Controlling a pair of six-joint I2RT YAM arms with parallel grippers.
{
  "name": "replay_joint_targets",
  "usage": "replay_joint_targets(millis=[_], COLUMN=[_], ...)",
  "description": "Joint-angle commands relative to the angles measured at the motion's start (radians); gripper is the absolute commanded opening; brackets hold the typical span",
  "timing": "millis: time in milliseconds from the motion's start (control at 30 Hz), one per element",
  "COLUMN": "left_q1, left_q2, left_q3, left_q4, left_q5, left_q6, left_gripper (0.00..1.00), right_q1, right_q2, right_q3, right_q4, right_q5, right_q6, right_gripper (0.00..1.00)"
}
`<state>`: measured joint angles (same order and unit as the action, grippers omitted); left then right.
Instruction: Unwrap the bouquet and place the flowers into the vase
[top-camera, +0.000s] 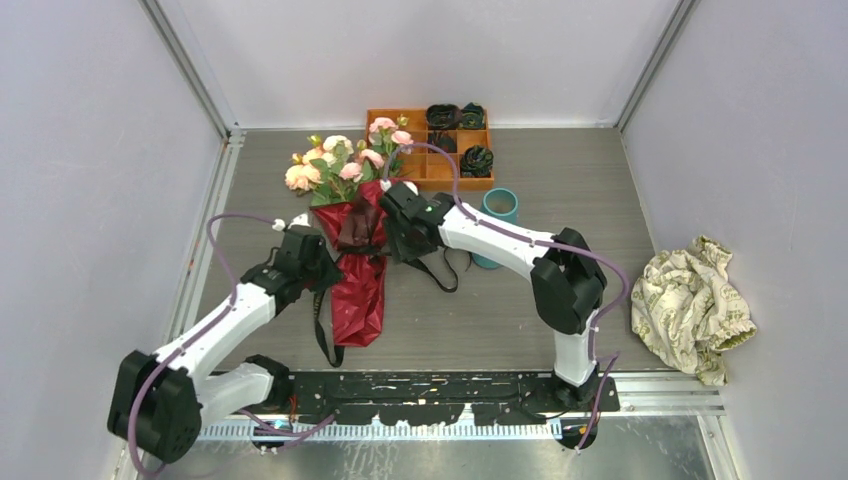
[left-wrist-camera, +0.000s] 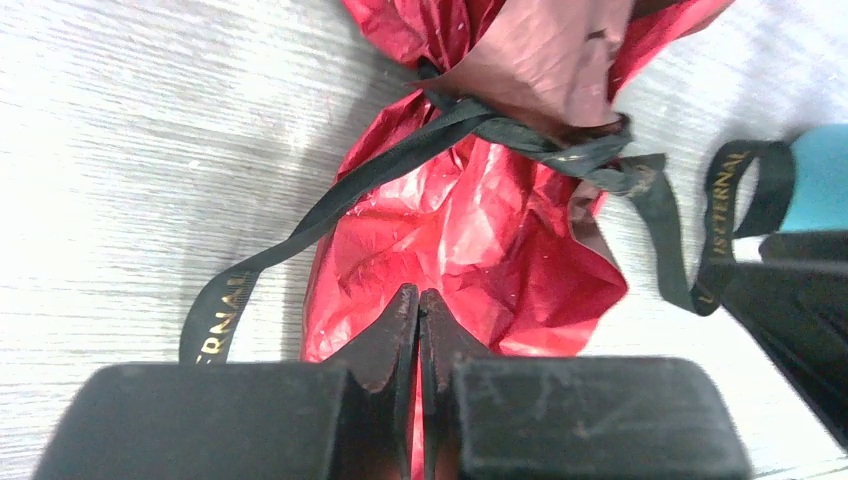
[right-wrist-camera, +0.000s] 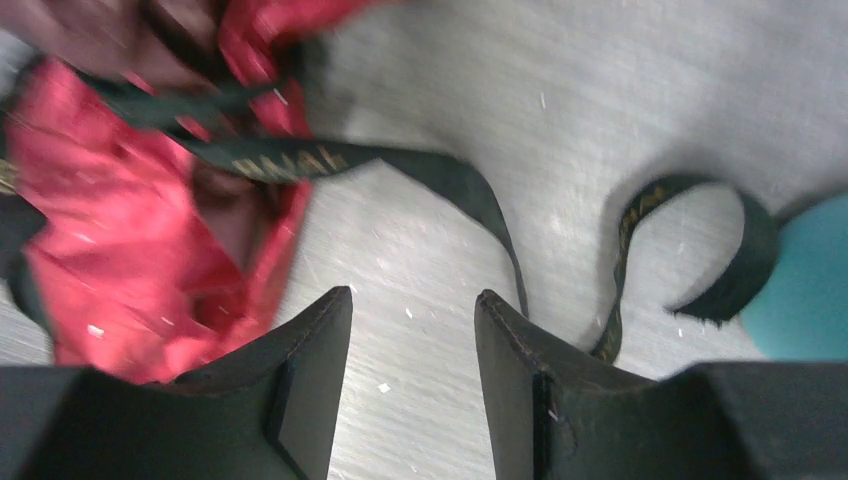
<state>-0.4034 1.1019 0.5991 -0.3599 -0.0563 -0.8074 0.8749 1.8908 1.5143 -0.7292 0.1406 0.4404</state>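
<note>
Maroon paper wraps the bouquet (top-camera: 358, 285), which lies on the grey tabletop (top-camera: 600, 180) between the two arms. Its black ribbon (left-wrist-camera: 520, 135) is knotted round the neck, and the flowers (top-camera: 335, 160) point toward the orange tray (top-camera: 440, 185). Over the paper the left claw (left-wrist-camera: 420, 300) is pressed shut, while the right claw (right-wrist-camera: 413, 300) stands half apart, holding nothing, above bare tabletop beside a ribbon tail. Close on its right the teal vase (top-camera: 499, 205) stands upright.

Bright, even overhead light; soft shadows on the table (top-camera: 500, 320). Right wrist view blurred by motion; left wrist view sharp, its table washed pale
</note>
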Motion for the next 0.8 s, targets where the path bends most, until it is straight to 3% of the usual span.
replay_joint_targets(millis=[0,167,467,600,767], left_q1=[0.006,0.006,0.006,0.006,0.006], left_q2=[-0.083,-0.04,0.031,0.074,0.135], left_q3=[0.022,-0.025,-0.019,-0.024,-0.034], left_q4=[-0.086,0.003,0.077,0.104,0.149], left_q5=[-0.086,-0.038,-0.026,-0.031,-0.048], left_q6=[0.021,-0.011,-0.009,-0.006,-0.003], left_gripper=[0.04,0.02,0.02,0.02,0.01], right_q1=[0.004,0.004,0.004,0.005,0.004], right_q2=[0.067,0.228,0.313,0.31,0.287], right_q3=[0.202,0.389,0.39,0.36,0.333], right_q4=[0.014,-0.035,0.001,0.015,0.021], right_q5=[0.019,-0.004,-0.066,-0.094,-0.084], right_q6=[0.014,0.031,0.062,0.068,0.062], right_gripper=[0.54,0.54,0.52,0.43,0.19])
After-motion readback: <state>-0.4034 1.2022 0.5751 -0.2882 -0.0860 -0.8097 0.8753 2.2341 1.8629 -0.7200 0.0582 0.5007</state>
